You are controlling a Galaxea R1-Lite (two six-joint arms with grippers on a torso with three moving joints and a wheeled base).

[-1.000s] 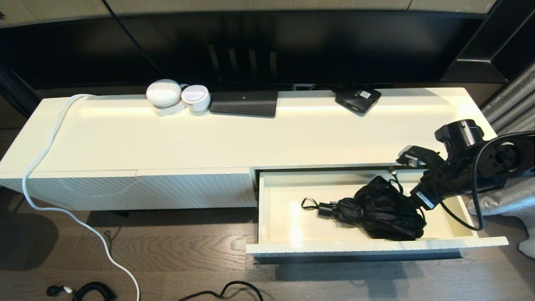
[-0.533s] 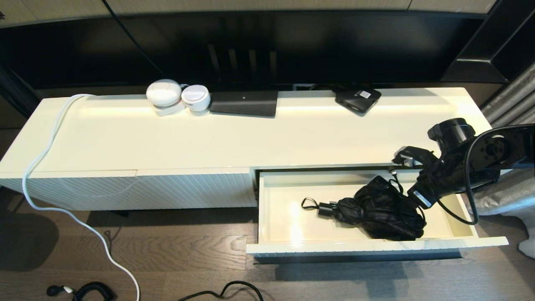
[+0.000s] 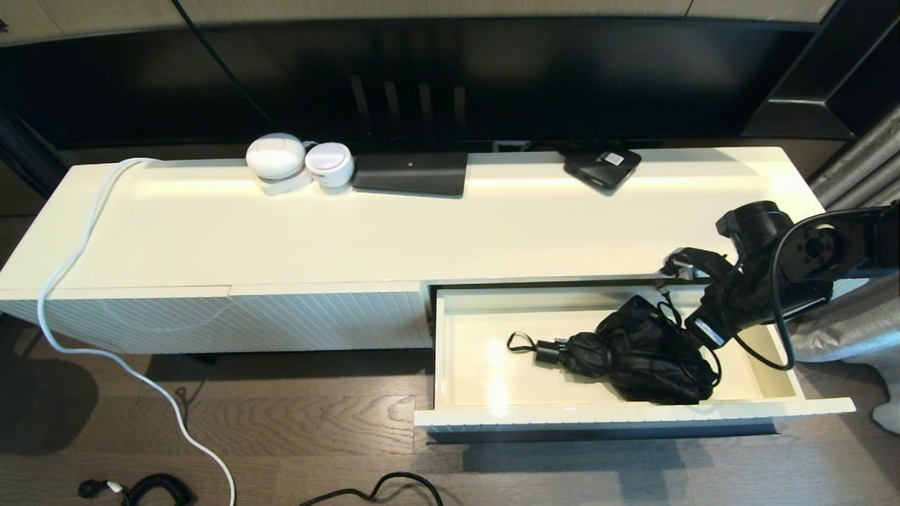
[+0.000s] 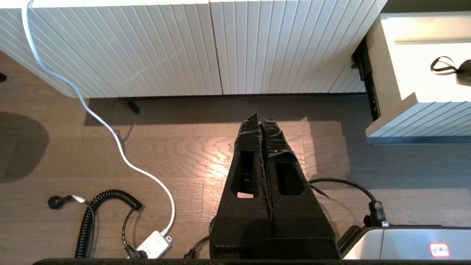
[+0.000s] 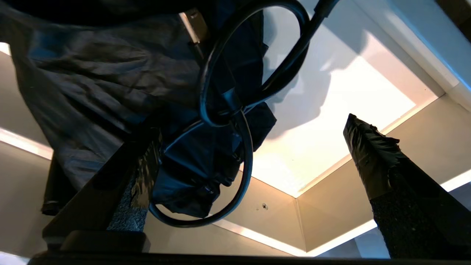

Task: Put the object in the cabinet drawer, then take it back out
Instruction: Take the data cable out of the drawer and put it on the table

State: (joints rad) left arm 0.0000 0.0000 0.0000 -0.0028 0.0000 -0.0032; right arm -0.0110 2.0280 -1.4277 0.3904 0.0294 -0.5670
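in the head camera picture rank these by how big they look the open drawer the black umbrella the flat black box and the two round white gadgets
1. The cabinet drawer, largest by far.
2. The black umbrella lying in it.
3. The flat black box on the cabinet top.
4. The two round white gadgets: near alike, the left slightly bigger. Both sit farther back, so true size is unsure.

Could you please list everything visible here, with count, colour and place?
cabinet drawer: one, white ribbed front, cream inside, pulled open at the cabinet's right.
folded umbrella: one, black, lying in the drawer.
cabinet: one, cream top, ribbed white front.
round devices: two, white, back of the cabinet top.
flat box: one, black, beside them.
small box: one, black, back right.
cable: one, white, from the cabinet top to the floor.
coiled cord: one, black, on the floor.
left gripper: fingers together, above the floor.
right gripper: fingers apart, in the drawer by the umbrella.
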